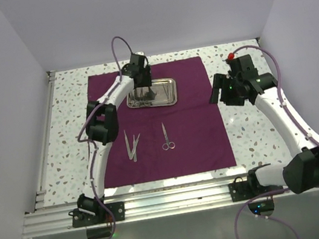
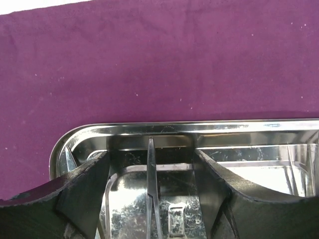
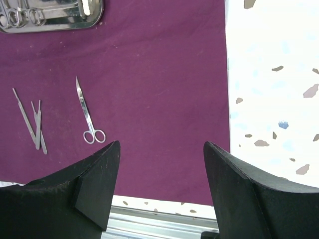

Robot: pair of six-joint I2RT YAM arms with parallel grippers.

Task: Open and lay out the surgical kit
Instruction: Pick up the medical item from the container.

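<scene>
Centrally, purple cloth (image 1: 196, 135) flat on table (image 1: 254, 134), steel tray (image 1: 174, 90) at its far middle, left gripper (image 2: 151, 154) parted astride a thin instrument (image 2: 151, 191) inside, scissors (image 1: 166, 138) and tweezers (image 1: 132, 146) nearer, right gripper (image 3: 162, 144) parted over cloth's right edge.

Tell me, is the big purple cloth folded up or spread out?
Spread out. The dark purple cloth lies flat as one wide sheet, the shiny steel tray and silver scissors on top.
</scene>
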